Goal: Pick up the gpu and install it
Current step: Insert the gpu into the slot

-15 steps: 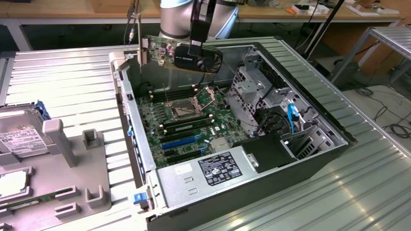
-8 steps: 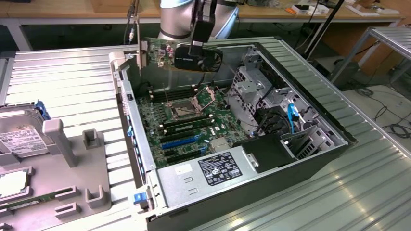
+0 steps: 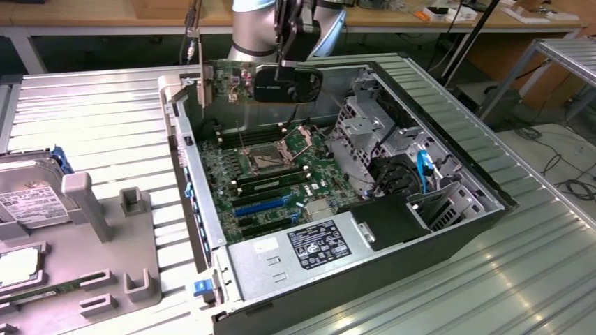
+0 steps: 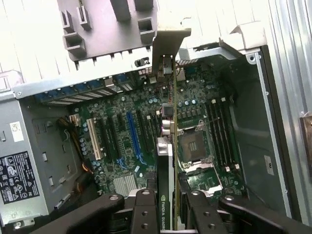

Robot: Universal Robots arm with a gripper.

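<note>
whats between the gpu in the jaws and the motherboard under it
Nothing but open air: the exterior view shows the gpu held above the open case, clear of the motherboard, with no part in between.

The gpu (image 4: 165,165) carries a green logo and white lettering on its black shroud, which looks like "NVIDIA QUADRO". The black label (image 4: 17,176) on the power supply (image 4: 36,146) bears rows of certification marks, too small to read. The print on the hard drive (image 3: 28,190) sticker (image 3: 19,209) is illegible.
</note>
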